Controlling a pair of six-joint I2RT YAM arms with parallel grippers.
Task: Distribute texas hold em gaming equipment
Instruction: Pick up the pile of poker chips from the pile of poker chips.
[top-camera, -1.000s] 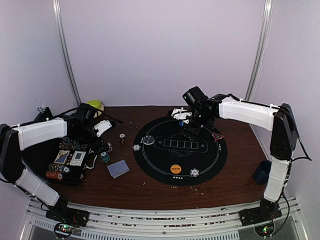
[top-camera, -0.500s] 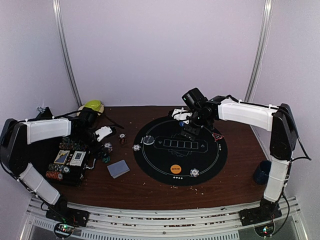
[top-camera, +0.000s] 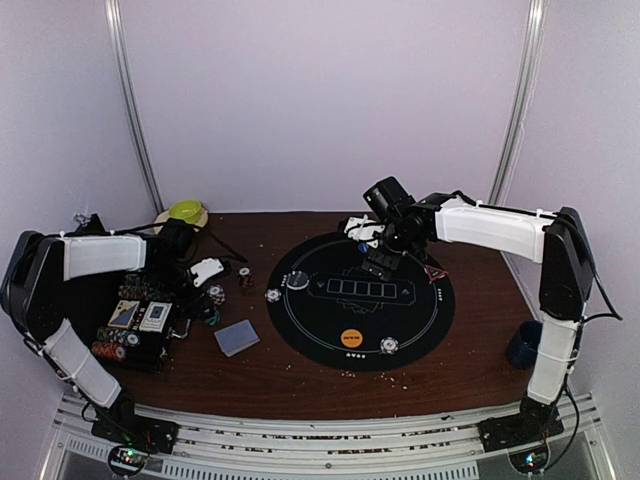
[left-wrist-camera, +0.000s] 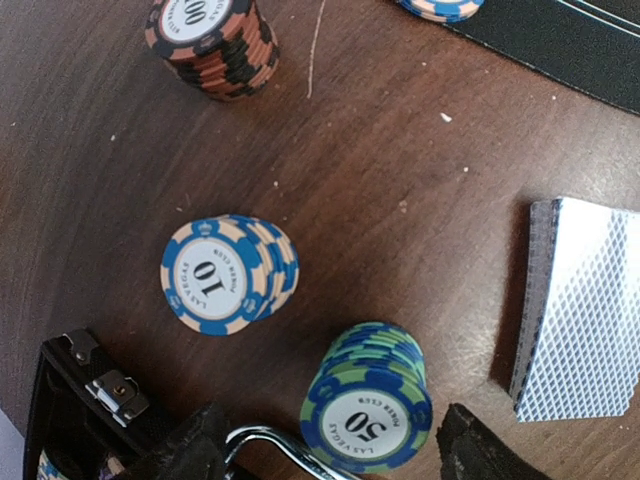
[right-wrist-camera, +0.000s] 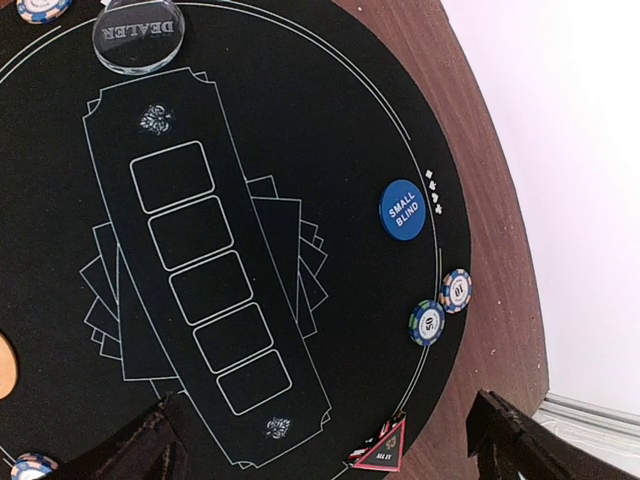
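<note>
Left claw (left-wrist-camera: 335, 455) straddles the green-blue 50 stack (left-wrist-camera: 365, 400): one finger (left-wrist-camera: 195, 445) on each side and the stack just inside the tips. It sits off-centre, almost touching one finger with a clear gap to the other. The jaws are part-closed and not yet gripping.

The stack is round and upright, so there's no long axis to line up with, only centring. It stands on the bare tabletop left of the mat (top-camera: 420, 320) and just right of the chip case (left-wrist-camera: 80, 400). The case's chrome handle (left-wrist-camera: 265, 440) pokes into the gap on the loose side, and my guess is it could snag as the claw closes.

Other task items:
- The blue-white 10 stack (left-wrist-camera: 225, 275) is just beyond the tips.
- The red-black stack (left-wrist-camera: 210, 45) is further out on the same line.
- The card deck (left-wrist-camera: 575, 310) is off to the side, clear of the fingers.

The left arm is much the nearer. The right claw (right-wrist-camera: 330, 450) is wide and empty, hanging over the far side of the mat, well apart from these chips. Below it on the mat:
- dealer button (right-wrist-camera: 138, 35)
- small blind disc (right-wrist-camera: 402, 208)
- two chips (right-wrist-camera: 440, 308) by the rim

Compared with a second ago:
- The left claw has moved only a little, down onto the chips.
- Its jaws have come in from full width.
- The right arm has barely shifted.
- Chips, deck and discs are where they were.
</note>
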